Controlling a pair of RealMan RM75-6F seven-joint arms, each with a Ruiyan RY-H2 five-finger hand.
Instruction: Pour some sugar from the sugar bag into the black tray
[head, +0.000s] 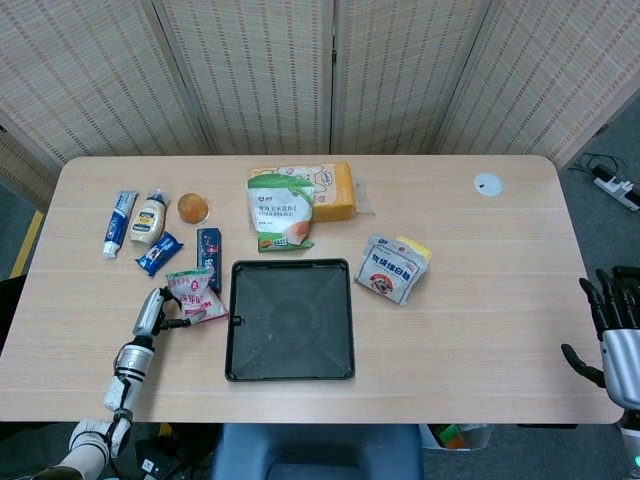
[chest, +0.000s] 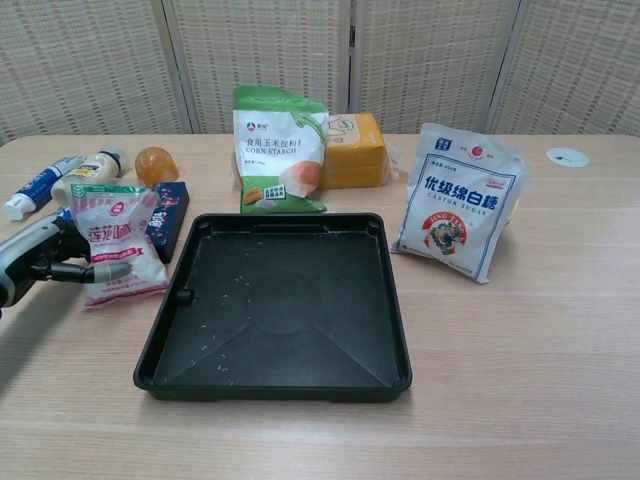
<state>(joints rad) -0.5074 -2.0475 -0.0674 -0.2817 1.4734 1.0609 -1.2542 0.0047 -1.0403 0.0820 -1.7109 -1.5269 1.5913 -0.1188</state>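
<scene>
A small pink-and-white bag (head: 196, 293) (chest: 115, 245) stands just left of the black tray (head: 290, 320) (chest: 280, 310), leaning slightly. My left hand (head: 150, 315) (chest: 40, 255) grips it from the left, thumb across its front and fingers behind. A few white grains lie scattered in the tray. A larger white castor sugar bag (head: 392, 268) (chest: 460, 200) stands right of the tray, untouched. My right hand (head: 615, 325) hangs off the table's right edge with fingers spread and nothing in it; the chest view does not show it.
Behind the tray stand a green corn starch bag (head: 281, 210) (chest: 280, 150) and a yellow box (head: 335, 190). At the back left lie a toothpaste tube (head: 118, 222), a squeeze bottle (head: 148, 218), an orange ball (head: 194, 208) and a dark blue packet (head: 209, 255).
</scene>
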